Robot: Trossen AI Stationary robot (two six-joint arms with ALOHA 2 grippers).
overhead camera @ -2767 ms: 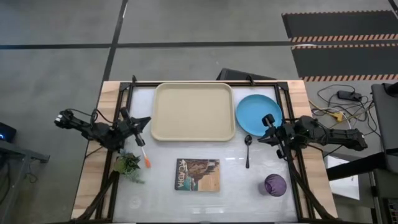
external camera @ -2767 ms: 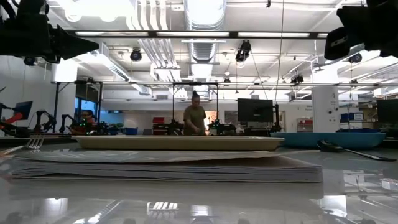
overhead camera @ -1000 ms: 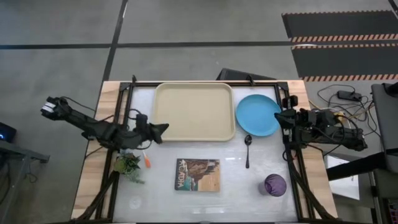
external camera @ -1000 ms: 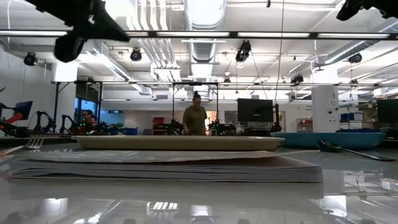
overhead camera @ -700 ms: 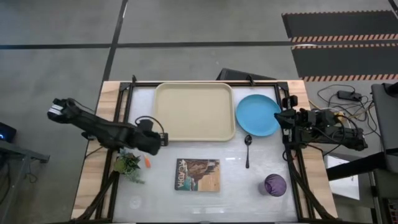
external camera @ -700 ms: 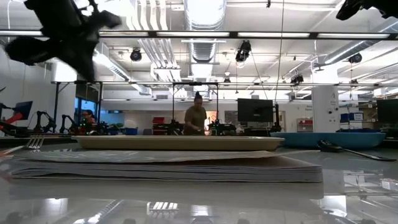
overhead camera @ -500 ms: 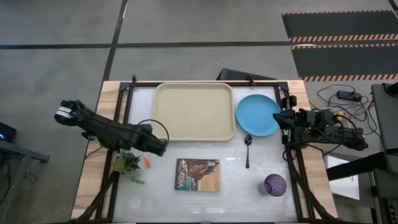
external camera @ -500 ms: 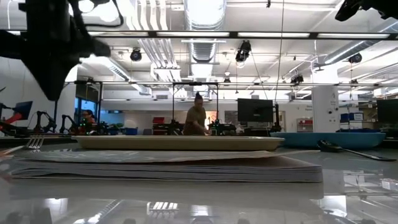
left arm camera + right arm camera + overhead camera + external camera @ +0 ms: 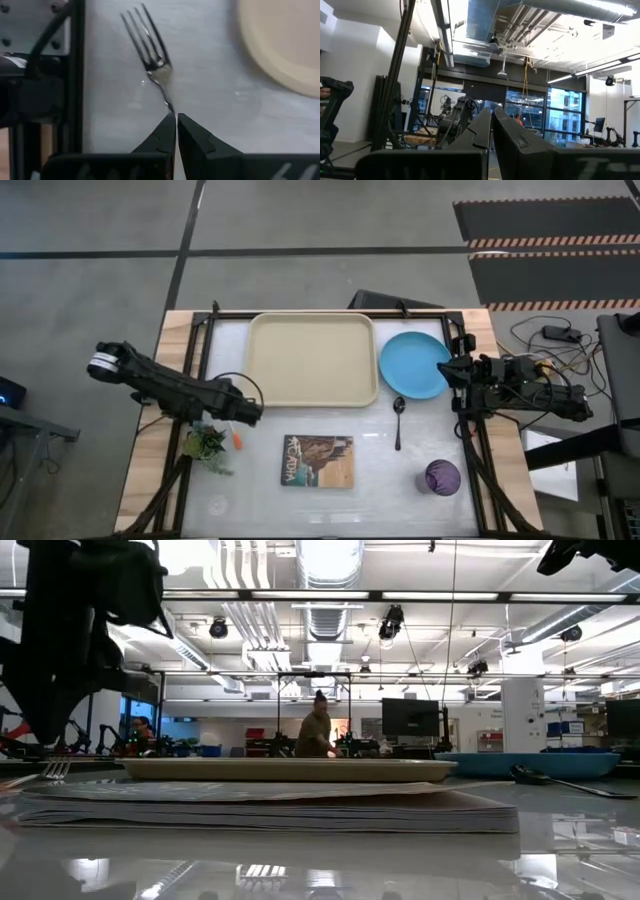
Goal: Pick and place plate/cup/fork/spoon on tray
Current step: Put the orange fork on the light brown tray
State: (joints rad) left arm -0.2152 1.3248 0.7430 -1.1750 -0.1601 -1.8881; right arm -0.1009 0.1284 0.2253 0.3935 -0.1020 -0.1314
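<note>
The fork lies flat on the table left of the tray, its orange handle end [image 9: 238,441] toward the near edge and its tines [image 9: 145,35] toward the far edge. My left gripper [image 9: 176,119] points down, shut, right over the fork's thin shaft. The beige tray [image 9: 312,360] lies at the far middle. The light-blue plate [image 9: 415,364] lies to its right, with the dark spoon [image 9: 398,420] in front of it. The purple cup [image 9: 442,477] stands near the right front. My right gripper [image 9: 492,117] is shut and empty, raised beside the plate [image 9: 455,370]. My left gripper's shut fingertips stand from above over the fork's shaft [image 9: 167,102], just behind the tines. The fingertips themselves hide the spot, so I cannot tell whether they touch it. The fork lies flat on the table.
A picture-covered book [image 9: 319,461] lies in front of the tray. A small green plant [image 9: 207,445] sits beside the fork's handle. Black frame bars run along both table sides. A person stands in the room beyond the table [image 9: 318,730].
My left gripper has swung from beside the tray's near left corner toward the table's near edge, tipped to point down, and come down over the fork. The fork has not moved. My right arm has risen and shifted a little.
</note>
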